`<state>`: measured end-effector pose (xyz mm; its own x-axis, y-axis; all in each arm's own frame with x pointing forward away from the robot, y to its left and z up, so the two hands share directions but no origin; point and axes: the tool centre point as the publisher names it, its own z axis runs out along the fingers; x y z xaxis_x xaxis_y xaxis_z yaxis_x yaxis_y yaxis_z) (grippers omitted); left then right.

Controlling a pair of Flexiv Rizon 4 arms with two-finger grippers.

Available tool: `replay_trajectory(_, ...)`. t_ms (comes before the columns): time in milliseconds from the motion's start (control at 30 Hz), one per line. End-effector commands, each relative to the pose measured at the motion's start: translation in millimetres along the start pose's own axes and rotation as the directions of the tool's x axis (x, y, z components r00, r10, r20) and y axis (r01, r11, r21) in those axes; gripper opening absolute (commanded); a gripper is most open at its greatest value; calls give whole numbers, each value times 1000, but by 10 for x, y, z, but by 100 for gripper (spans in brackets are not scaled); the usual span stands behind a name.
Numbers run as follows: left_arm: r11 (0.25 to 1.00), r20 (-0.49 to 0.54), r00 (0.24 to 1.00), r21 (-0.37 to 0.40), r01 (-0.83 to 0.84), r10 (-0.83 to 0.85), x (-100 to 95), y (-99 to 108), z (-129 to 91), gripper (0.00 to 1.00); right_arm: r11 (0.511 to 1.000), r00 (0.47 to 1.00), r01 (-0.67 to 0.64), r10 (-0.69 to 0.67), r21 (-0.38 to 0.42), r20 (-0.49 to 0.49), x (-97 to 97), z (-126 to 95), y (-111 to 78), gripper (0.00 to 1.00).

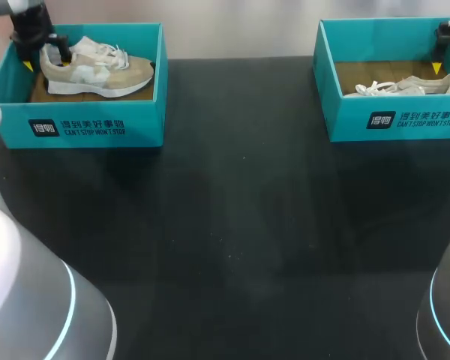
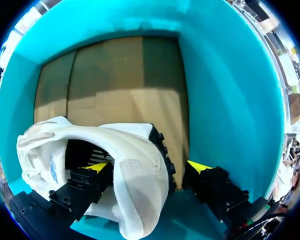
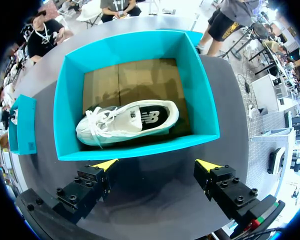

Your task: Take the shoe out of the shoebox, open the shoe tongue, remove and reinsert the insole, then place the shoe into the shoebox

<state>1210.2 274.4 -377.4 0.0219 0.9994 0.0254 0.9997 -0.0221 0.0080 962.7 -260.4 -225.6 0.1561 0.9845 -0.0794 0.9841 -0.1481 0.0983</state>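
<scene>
**Left end effector astride the heel, shoe not yet lifted**

From where I stand, everything hangs on the upper left of the head view. The shoe [image 1: 97, 69] sits upright on its sole inside the left shoebox [image 1: 90, 124]. Its long axis runs across the frame, heel to the left and toe to the right. The left end effector [image 1: 45, 60] is down in the box at that heel end, so the shoe stretches away from it to the right.

The left wrist view shows the grip in the making. One yellow-tipped finger is down inside the shoe's opening. The other stands outside the heel, between it and the box wall, with a gap showing. The heel wall is straddled but not pinched, and the fingers are parted with nothing gripped.

The left arm is plainly the nearer one to this shoe. It comes in steeply from the upper left corner, wrist pointing down into the box. My guess is that closing on the heel and lifting comes next, and the near box wall leaves little room.

The right end effector [image 3: 157, 165] hovers over the right shoebox [image 1: 394, 120] at the upper right of the tabletop [image 1: 240, 225]. Its fingers are spread wide and hold nothing. A second shoe [image 3: 127, 121] sits upright in that box, beyond the fingertips.
</scene>
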Motion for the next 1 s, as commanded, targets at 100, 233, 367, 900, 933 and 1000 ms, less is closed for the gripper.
replay_trajectory(100,997,6,1000,83,4,-5,44,118,91,90,1000,1000,0,0,-1,0,-1,-1,-5,100)
replay_trajectory(233,996,5,1000,88,3,-4,37,103,103,82,1000,1000,0,0,-1,0,-1,-1,-5,100)
replay_trajectory(367,995,2,1000,100,5,-5,23,62,128,82,1000,1000,0,0,-1,0,-1,-1,-5,100)
replay_trajectory(900,997,25,1000,70,17,-18,55,14,-35,85,1000,1000,0,0,-1,0,-1,-1,-5,100)
replay_trajectory(933,997,27,999,69,17,-19,56,11,-40,87,1000,1000,0,0,-1,0,-1,-1,-5,100)
replay_trajectory(1000,998,30,999,65,19,-21,57,8,-44,85,1000,1000,0,0,-1,0,-1,-1,-5,100)
